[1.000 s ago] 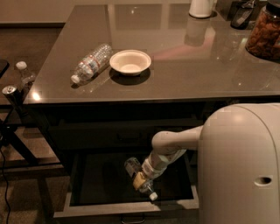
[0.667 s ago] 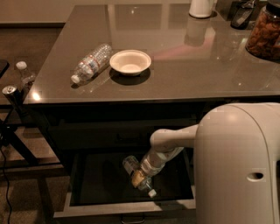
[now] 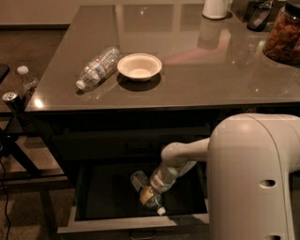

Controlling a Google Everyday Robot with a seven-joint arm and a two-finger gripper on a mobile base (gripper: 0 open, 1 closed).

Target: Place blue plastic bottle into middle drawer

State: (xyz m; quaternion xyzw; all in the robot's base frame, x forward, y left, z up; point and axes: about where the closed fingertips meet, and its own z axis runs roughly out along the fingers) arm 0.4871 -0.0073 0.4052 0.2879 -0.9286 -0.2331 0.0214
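The middle drawer (image 3: 133, 224) is pulled open below the tabletop, showing a black interior and a pale grey front rim. My gripper (image 3: 147, 195) is down inside it, right of centre, shut on the blue plastic bottle (image 3: 139, 180). The bottle is tilted, with its clear body up and to the left and its white cap (image 3: 161, 211) down near the drawer's front rim. My pale arm (image 3: 180, 157) reaches into the drawer from the right. I cannot tell whether the bottle touches the drawer floor.
On the tabletop lie a longer ribbed clear bottle (image 3: 98, 68) and a white bowl (image 3: 139, 66). A white jug (image 3: 215, 8) and a jar of snacks (image 3: 284, 33) stand at the back right. My white body (image 3: 255, 178) fills the lower right. A side stand with a bottle (image 3: 24, 79) is at left.
My gripper and the bottle have shifted slightly to the left inside the drawer. The things on the tabletop have not moved.
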